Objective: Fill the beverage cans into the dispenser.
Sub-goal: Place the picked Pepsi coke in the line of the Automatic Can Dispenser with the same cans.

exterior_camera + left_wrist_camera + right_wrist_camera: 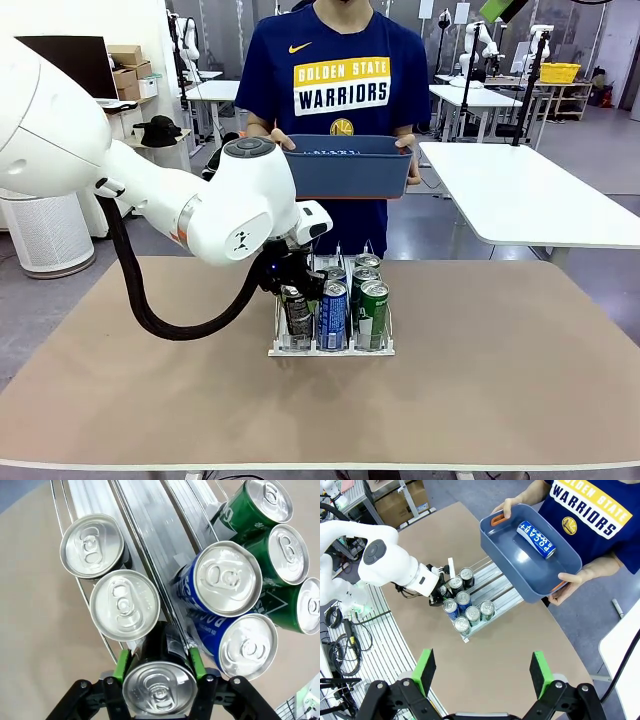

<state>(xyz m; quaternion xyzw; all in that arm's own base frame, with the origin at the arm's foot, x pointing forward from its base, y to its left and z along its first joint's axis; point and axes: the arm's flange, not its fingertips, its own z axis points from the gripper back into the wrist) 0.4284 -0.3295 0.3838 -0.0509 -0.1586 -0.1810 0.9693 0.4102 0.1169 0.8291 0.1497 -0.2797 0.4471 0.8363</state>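
- My left gripper (159,666) is shut tight on one black can (160,690) at the bottom of the left wrist picture. Its green pads (121,665) press on both sides.
- That can stands at the near end of the left lane of the rack (330,352), in the middle of the front picture.
- I count two other black cans (125,605) behind it, two blue cans (227,577) in the middle lane and three green cans (287,555) in the right lane.
- One green can is cut off by the right edge of the left wrist picture.
- In the front picture my arm hides most of the black ones.
- My right gripper (482,672) is wide open with nothing in it, high over the table (520,645).
- A person (590,510) holds a blue-grey tub (527,565) at the upper right of the right wrist picture. One more blue can (536,539) lies in it.
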